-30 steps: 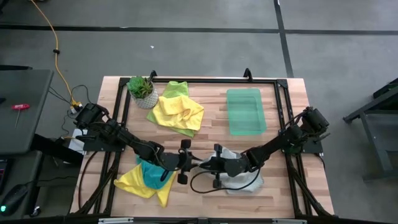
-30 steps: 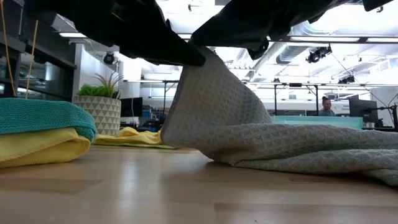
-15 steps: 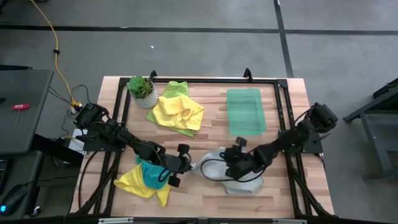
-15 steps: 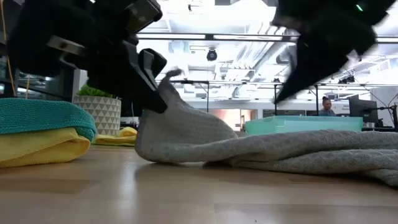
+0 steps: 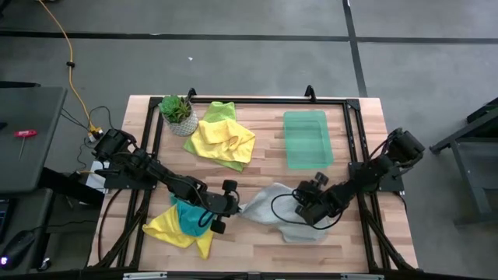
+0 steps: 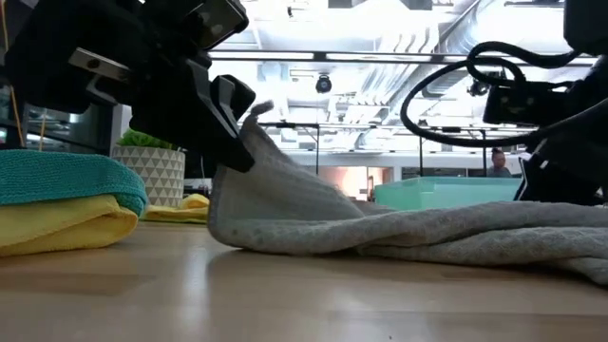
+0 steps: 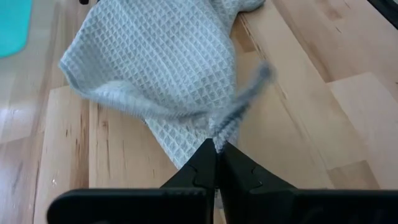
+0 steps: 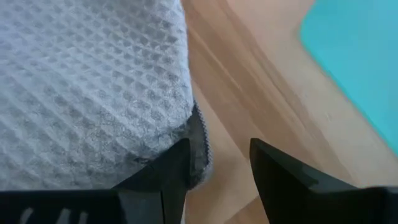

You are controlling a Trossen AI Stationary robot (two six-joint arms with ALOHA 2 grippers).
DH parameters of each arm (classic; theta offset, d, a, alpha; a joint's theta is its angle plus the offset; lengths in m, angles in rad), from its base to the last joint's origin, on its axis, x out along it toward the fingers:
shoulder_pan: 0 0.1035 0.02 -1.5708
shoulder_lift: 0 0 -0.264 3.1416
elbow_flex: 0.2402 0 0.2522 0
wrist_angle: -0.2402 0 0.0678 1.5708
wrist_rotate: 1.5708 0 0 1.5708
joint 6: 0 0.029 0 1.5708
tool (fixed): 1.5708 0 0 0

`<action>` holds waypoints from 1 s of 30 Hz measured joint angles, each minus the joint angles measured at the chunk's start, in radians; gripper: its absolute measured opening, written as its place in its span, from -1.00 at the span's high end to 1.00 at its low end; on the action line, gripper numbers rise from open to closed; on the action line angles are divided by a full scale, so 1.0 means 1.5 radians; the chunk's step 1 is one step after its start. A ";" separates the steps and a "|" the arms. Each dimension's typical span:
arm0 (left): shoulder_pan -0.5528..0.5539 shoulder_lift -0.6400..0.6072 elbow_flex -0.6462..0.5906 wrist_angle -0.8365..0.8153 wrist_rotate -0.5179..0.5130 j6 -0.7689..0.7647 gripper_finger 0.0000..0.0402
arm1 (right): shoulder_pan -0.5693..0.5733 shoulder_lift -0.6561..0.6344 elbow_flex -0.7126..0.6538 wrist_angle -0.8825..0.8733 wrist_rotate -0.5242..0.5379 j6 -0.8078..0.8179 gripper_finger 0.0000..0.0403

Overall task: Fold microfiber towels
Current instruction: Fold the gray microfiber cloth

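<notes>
A grey waffle-weave microfiber towel (image 5: 264,201) lies crumpled on the table's near middle, its left end raised off the wood (image 6: 275,180). My left gripper (image 5: 235,205) is shut on that left end. My right gripper (image 8: 217,149) hovers open over the towel's right part (image 5: 307,204), one finger above the towel's hemmed edge (image 8: 200,134) and the other above bare wood. I cannot tell whether it touches the cloth. A teal towel lies on a yellow towel (image 5: 180,222) at the near left. A yellow towel on a lime green one (image 5: 222,138) lies at the far left. My left gripper pinches a bunched bit of the grey towel's left edge (image 7: 225,127) between its two shut fingers. The fingers come slanting down from the table's left. That end is held a little above the table, and the remainder of the towel trails slack on the wood toward the right.
A potted plant (image 5: 177,113) stands at the far left corner. A translucent green tray (image 5: 307,138) lies at the far right. The black frame rails (image 5: 354,140) run along the table's sides. Bare wood shows between the tray and the grey towel.
My right gripper has opened, let go of the grey towel and drawn back toward the table's right edge. My left gripper has shut on the towel's left end. The towel's raised fold has dropped lower, and the cloth now lies spread out farther to the left.
</notes>
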 joint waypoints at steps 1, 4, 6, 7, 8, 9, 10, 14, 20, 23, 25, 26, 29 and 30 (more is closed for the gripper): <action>0.000 0.000 0.000 0.000 0.000 0.003 1.00 | 0.000 -0.003 -0.001 0.000 -0.001 -0.002 0.19; 0.000 0.000 0.000 0.001 0.000 0.006 1.00 | 0.000 -0.005 0.001 -0.001 0.002 -0.009 0.20; 0.000 0.000 0.000 0.002 0.000 0.007 1.00 | -0.002 -0.006 0.001 0.013 -0.005 -0.024 0.25; 0.000 0.000 0.000 0.001 0.000 0.007 1.00 | -0.004 -0.006 0.002 0.021 -0.011 -0.030 0.29; 0.000 0.000 0.000 0.001 0.000 0.007 1.00 | -0.005 -0.006 0.002 0.025 -0.018 -0.034 0.34; 0.000 0.000 0.000 0.002 0.000 0.007 1.00 | -0.005 -0.006 0.002 0.026 -0.019 -0.035 0.41; 0.000 0.000 0.000 0.002 0.000 0.007 1.00 | -0.005 -0.006 0.002 0.028 -0.019 -0.036 0.49; 0.000 -0.001 0.000 -0.006 -0.020 0.009 1.00 | -0.005 -0.024 0.002 0.028 0.001 -0.048 0.91; 0.001 -0.058 0.000 -0.042 -0.100 0.022 1.00 | 0.015 -0.111 0.016 -0.047 0.058 -0.055 0.99; 0.003 -0.112 0.000 -0.064 -0.154 0.042 1.00 | 0.036 -0.164 0.033 -0.089 0.101 -0.060 0.99; 0.009 -0.157 0.000 -0.079 -0.182 0.065 1.00 | 0.052 -0.196 0.048 -0.105 0.138 -0.074 0.99; 0.014 -0.180 0.000 -0.078 -0.188 0.077 1.00 | 0.060 -0.209 0.058 -0.111 0.160 -0.087 1.00; 0.039 -0.249 0.000 -0.080 -0.194 0.111 1.00 | 0.083 -0.244 0.097 -0.131 0.231 -0.139 1.00; 0.048 -0.271 0.000 -0.079 -0.194 0.119 1.00 | 0.090 -0.253 0.112 -0.132 0.250 -0.163 1.00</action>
